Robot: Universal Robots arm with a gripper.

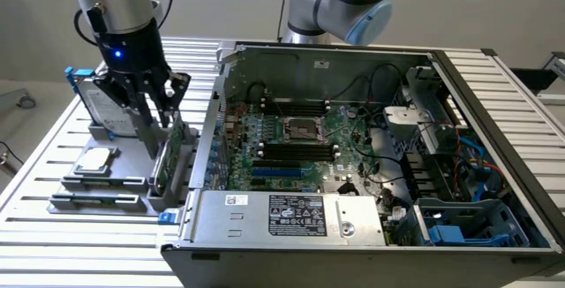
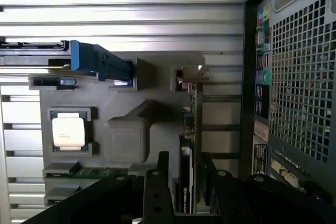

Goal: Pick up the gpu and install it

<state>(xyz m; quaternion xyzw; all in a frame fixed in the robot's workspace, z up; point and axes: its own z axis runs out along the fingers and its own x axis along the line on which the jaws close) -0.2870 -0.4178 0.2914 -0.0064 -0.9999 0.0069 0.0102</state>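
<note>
1. The thin green-and-black gpu card (image 1: 168, 163) is stood on edge in a grey moulded holder (image 1: 132, 162), left of the open computer case (image 1: 353, 59), leaving its faces graspable.
2. The jaws are spread astride its top edge, nothing pinched.

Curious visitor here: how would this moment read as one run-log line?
end effector: open | position: straddling graphics card | card: upright in grey holder | computer case: card not installed

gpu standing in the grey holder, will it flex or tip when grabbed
Probably stiff: the gpu is a thin flat green board. It stands on edge in the grey holder, so a sideways push might tip it. Exposed circuitry looks fragile.
</note>
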